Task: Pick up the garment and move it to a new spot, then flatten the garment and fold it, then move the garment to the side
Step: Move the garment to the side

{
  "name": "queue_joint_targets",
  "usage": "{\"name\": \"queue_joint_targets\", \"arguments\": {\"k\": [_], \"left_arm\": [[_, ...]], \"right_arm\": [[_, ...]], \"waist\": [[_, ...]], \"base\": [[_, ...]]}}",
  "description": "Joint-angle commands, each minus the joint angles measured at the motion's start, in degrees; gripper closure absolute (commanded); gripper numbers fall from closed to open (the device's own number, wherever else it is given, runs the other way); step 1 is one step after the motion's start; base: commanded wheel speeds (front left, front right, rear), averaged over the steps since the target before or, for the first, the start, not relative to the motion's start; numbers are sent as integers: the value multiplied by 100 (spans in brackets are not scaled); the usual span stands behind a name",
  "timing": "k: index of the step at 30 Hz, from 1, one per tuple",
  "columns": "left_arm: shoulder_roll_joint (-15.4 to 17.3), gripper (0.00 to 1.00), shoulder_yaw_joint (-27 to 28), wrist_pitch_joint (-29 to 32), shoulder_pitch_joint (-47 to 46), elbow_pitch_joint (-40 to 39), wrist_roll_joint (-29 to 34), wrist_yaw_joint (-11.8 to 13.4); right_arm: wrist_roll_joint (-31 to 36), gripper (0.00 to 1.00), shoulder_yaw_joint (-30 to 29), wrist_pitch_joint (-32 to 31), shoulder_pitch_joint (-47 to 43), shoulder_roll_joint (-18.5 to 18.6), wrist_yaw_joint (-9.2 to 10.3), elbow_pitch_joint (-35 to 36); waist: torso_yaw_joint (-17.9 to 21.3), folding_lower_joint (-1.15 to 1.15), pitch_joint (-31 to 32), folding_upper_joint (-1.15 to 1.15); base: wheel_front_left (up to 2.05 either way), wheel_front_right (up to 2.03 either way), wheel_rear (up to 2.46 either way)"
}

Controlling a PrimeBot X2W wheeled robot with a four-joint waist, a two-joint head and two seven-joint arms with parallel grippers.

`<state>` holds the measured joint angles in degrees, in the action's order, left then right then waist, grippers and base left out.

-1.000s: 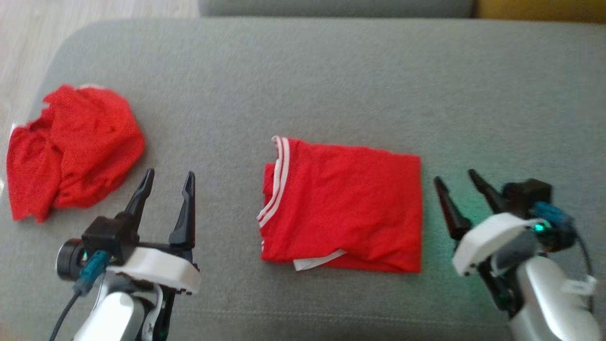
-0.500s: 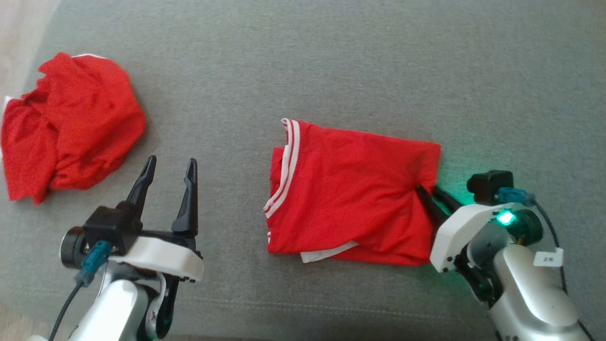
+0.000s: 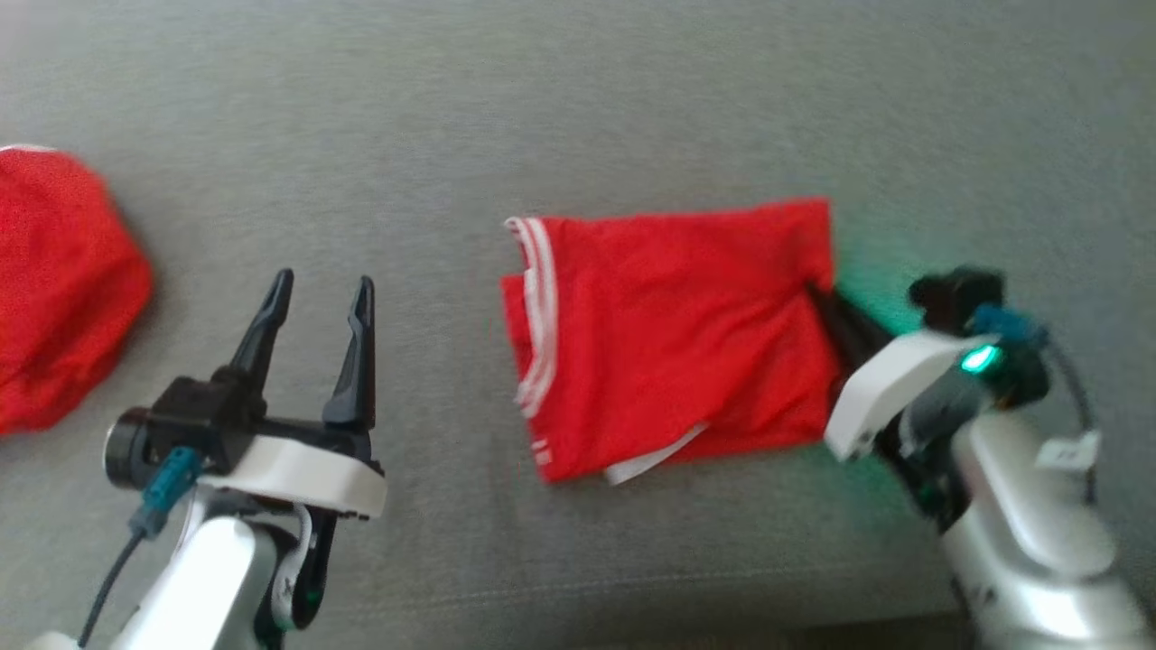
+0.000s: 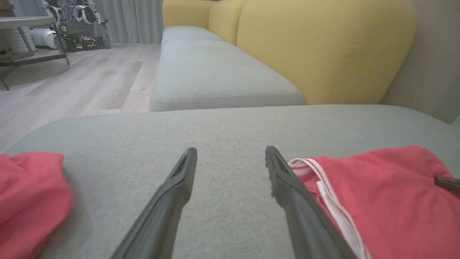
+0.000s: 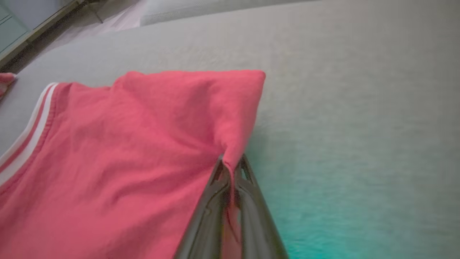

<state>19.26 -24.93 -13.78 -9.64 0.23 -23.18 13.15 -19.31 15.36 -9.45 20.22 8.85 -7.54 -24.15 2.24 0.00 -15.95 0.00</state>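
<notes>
We judge that we are on the last step. The folded red garment (image 3: 668, 334) lies as a neat, roughly rectangular packet near the middle of the grey sofa cushion (image 3: 578, 108), so what remains is to move it to the side.

Our right end effector (image 3: 813, 293) is clamped on the garment's right edge. In the right wrist view its two dark fingers (image 5: 210, 212) are pressed together with a pinch of cloth between them, and the fabric puckers into a small peak at that point. Our left end effector (image 3: 323, 282) hangs over bare cushion to the left of the garment, its jaws wide apart and holding nothing.

The next move, as we see it, calls for a low, even drag or a shallow lift. We hold one edge only, so a quick pull could peel the top layer off the stack and undo the fold. The left arm is free to steady the far side if needed.

The garment is a thin, soft knit with a faint mesh look, limp enough to crease around the grip. Two white stripes (image 3: 539, 316) run along its left band, and a white strip (image 3: 650, 456) shows at the near edge. The cushion is a coarse, matte weave that is likely to cling to the cloth. A crumpled red garment (image 3: 63, 289) sits well apart on the left.
</notes>
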Motion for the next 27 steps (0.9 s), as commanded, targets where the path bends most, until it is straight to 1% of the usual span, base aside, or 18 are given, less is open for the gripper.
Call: {"name": "queue_joint_targets", "arguments": {"k": [1, 5, 9, 10, 19, 25, 27], "left_arm": [[170, 0, 262, -38, -323, -241, 90, 31], [207, 0, 272, -2, -496, -340, 134, 36], [193, 0, 267, 13, -677, -404, 159, 37], [193, 0, 267, 13, -677, -404, 159, 37], [249, 0, 57, 154, -1348, -511, 376, -173], [292, 0, -12, 207, -1623, -556, 487, -226], [320, 0, -27, 232, -1678, -574, 514, -240]], "right_arm": [[58, 100, -79, 96, 405, 169, 5, 176], [74, 100, -460, 179, 906, 392, 5, 60], [22, 100, -925, 274, 1533, 628, 5, -233], [22, 100, -925, 274, 1533, 628, 5, -233], [32, 100, -2082, 621, 3055, 1282, 5, -1353], [178, 100, -2447, 802, 3724, 1650, 5, -1977], [237, 100, -2489, 857, 3846, 1684, 5, -2108]], "waist": [[342, 0, -209, 0], [574, 0, -466, 0], [689, 0, -776, 0], [689, 0, -776, 0], [552, 0, -1603, 0], [514, 0, -1984, 0], [542, 0, -2077, 0]], "base": [[0, 0, 0], [0, 0, 0], [0, 0, 0], [0, 0, 0], [0, 0, 0], [0, 0, 0], [0, 0, 0]]}}
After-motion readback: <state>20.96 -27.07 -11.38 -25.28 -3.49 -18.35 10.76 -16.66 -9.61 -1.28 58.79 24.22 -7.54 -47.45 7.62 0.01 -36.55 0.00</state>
